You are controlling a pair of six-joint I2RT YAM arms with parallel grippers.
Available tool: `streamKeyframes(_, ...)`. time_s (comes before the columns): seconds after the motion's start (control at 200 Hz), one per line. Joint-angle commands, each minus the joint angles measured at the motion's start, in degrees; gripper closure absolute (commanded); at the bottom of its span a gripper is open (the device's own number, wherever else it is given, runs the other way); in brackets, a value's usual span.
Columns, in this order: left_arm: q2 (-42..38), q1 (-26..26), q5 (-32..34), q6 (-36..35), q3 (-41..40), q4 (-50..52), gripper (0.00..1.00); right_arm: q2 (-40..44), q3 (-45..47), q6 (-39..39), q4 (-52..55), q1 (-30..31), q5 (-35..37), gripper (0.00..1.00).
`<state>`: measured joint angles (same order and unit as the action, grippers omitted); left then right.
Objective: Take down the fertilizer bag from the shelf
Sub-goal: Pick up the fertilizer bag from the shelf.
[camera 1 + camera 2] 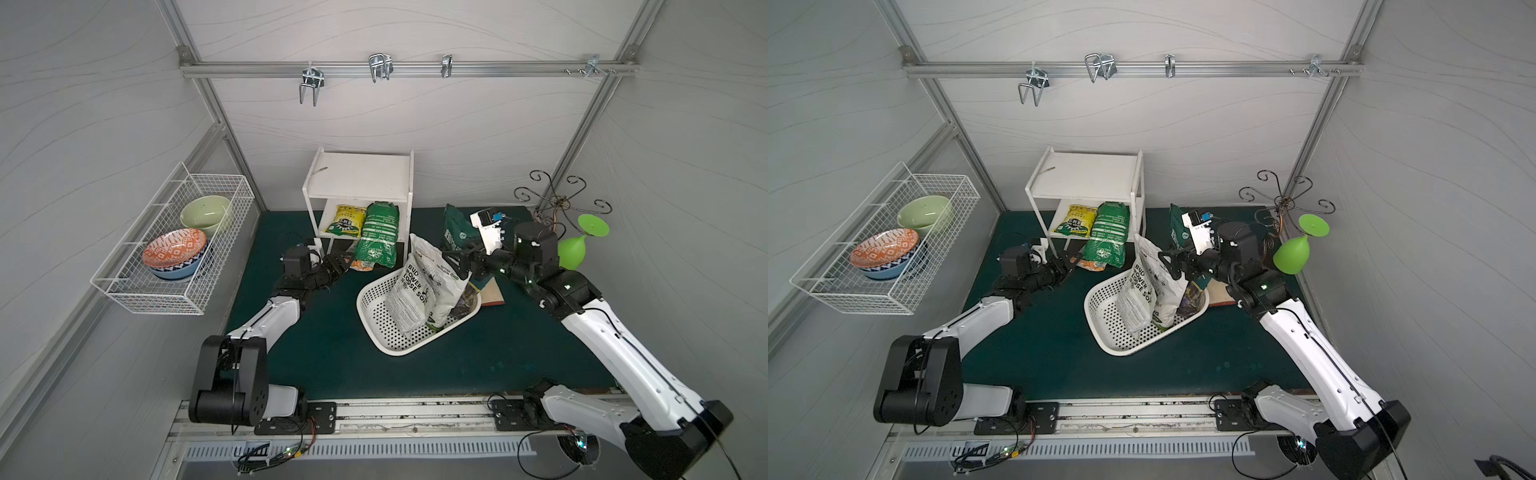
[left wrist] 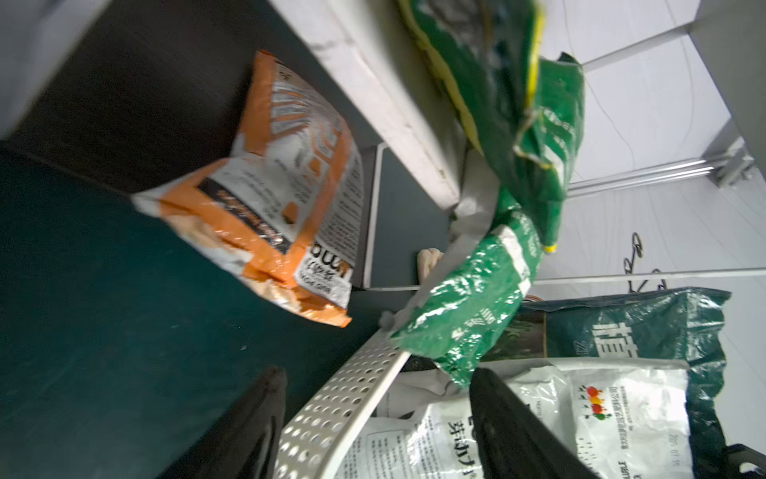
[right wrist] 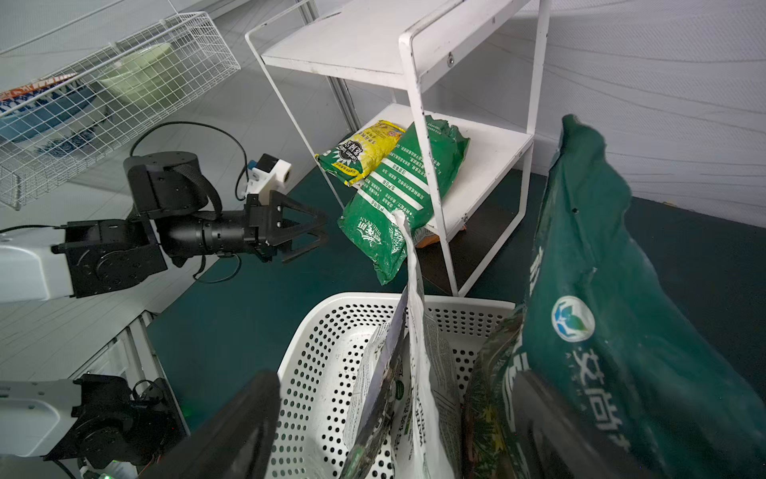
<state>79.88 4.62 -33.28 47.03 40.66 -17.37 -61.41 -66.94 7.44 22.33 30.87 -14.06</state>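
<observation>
Shelf (image 1: pixel 357 174) stands at the desk's (image 1: pixel 316 345) far edge. Yellow bag (image 1: pixel 345 222) lies on the middle board. Green bag (image 1: pixel 376 241) is half off that board, drooping over its front edge toward the desk. Orange bag (image 1: pixel 360 266) lies low, partly on the dark bottom panel. Left gripper (image 3: pixel 319 232) is at the shelf's front, just beside the orange bag, jaws apart and empty. Right gripper (image 1: pixel 455 259) hangs over the white perforated basket (image 1: pixel 374 328), jaws wide apart beside the standing white bags (image 1: pixel 411 299), gripping nothing. Dark green bag (image 1: pixel 455 224) stands behind.
</observation>
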Motion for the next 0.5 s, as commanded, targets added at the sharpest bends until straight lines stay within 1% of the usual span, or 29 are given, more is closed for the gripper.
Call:
streamKeyframes(0.0, 1.0, 3.6, -1.4, -0.7, 4.0, -6.0, 0.26, 0.9, 0.4, -0.4, -0.8, -0.2, 0.3, 0.1)
streamKeyframes(0.09, 2.3, 4.7, 0.3, -1.3, 4.3, -6.3, 0.26, 0.8, 0.3, -0.6, -0.7, -0.2, 0.4, 0.1)
streamKeyframes(0.115, 2.9, 4.7, 0.4, -1.0, 4.3, -8.7, 0.26, 0.8, 0.2, -0.6, -0.7, -0.2, 0.4, 0.1)
streamKeyframes(0.195, 4.3, 4.7, 0.9, -0.9, 4.4, -9.9, 0.26, 0.6, 0.0, -0.7, -0.6, -0.2, 0.4, 0.1)
streamKeyframes(0.49, 5.2, 4.7, 3.0, -3.4, 4.2, -8.0, 0.26, 0.7, 0.1, -1.1, -0.1, -0.2, 0.9, 0.1)
